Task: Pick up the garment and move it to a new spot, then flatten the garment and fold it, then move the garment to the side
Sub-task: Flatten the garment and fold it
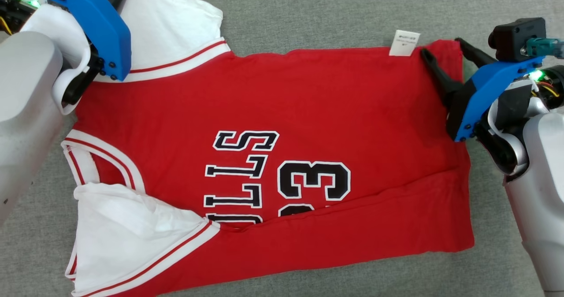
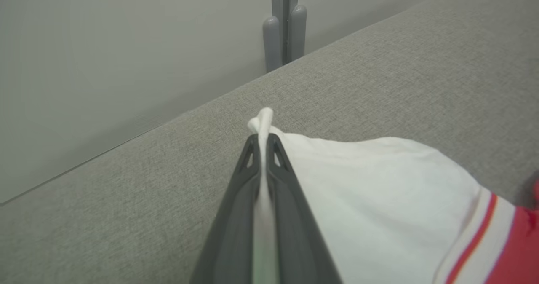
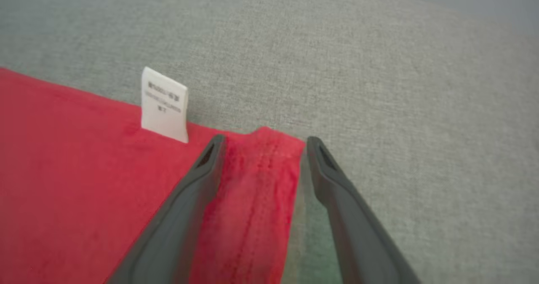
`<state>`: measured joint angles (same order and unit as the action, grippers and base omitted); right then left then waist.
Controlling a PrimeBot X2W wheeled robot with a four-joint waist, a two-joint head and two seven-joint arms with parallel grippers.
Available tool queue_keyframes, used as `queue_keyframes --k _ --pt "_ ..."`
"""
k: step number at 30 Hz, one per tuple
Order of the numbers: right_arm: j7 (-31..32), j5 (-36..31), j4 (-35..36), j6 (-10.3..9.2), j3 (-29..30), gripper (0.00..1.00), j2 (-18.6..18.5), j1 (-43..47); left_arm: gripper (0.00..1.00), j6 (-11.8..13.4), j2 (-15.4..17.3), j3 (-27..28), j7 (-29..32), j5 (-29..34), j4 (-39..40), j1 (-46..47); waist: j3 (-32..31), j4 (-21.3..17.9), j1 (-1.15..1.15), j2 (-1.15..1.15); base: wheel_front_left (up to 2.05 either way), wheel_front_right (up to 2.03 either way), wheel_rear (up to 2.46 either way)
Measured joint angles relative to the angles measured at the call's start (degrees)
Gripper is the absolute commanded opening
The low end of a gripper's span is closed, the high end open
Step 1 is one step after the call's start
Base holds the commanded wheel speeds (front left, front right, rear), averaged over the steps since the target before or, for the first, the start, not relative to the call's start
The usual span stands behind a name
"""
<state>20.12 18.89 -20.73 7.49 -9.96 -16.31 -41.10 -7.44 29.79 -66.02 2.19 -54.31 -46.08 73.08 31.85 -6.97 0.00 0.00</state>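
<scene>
The garment [image 1: 282, 125] is a red jersey with white sleeves and black lettering, spread on the grey cushion with its near edge folded over. My left gripper [image 2: 263, 143] is shut on the far white sleeve [image 2: 379, 199], and a tuft of white cloth sticks out past its tips. In the head view that sleeve [image 1: 176, 28] lies at the top left, with the grip at the picture's top edge, beyond the blue left wrist. My right gripper [image 1: 440, 46] is open, its fingers straddling the far hem corner [image 3: 261, 166] of the garment. A white care label [image 3: 164, 105] stands just left of it.
The grey cushion surface [image 1: 335, 10] extends beyond the garment on all sides. In the left wrist view its far edge [image 2: 202, 107] meets a pale wall with a grey post [image 2: 284, 27].
</scene>
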Motion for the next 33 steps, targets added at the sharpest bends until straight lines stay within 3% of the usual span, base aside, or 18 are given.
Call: queue_keyframes --k 5,6,7,12,27,33 --pt "3.02 -2.30 -0.97 -0.01 -0.10 1.00 -0.81 -0.27 0.00 0.00 -0.58 -1.70 -1.60 -0.71 0.07 0.93 0.15 0.89 0.00 0.00 0.00 0.00 0.00" --pt "2.88 -2.09 -0.60 -0.01 -0.09 0.55 -0.77 -0.29 0.00 0.00 -0.69 -1.86 -2.00 -0.92 0.10 1.18 0.18 1.01 0.00 0.00 0.00 0.00 0.00" --pt "2.47 -2.19 -0.37 0.00 -0.02 0.00 -0.71 -0.31 0.00 0.00 -0.76 -2.13 -2.33 -1.18 0.07 1.33 0.21 1.11 0.00 0.00 0.00 0.00 0.00" --pt "1.22 -3.30 -0.16 0.00 1.52 0.00 -0.78 -0.32 0.00 0.00 -1.19 -3.16 -4.49 -1.85 -0.03 1.80 0.12 1.85 0.00 0.00 0.00 0.00 0.00" --pt "-12.58 -6.72 -2.57 0.00 6.05 0.00 0.36 3.78 0.00 0.09 -0.14 -3.57 -15.30 -3.14 4.78 -2.09 -5.96 5.78 0.00 0.00 0.00 0.00 0.00" --pt "-16.55 -7.06 -3.47 0.00 6.76 0.00 0.44 7.30 0.00 2.32 1.85 -3.23 -16.69 -2.08 11.80 -7.33 -8.22 7.05 0.00 0.00 0.00 0.00 0.00"
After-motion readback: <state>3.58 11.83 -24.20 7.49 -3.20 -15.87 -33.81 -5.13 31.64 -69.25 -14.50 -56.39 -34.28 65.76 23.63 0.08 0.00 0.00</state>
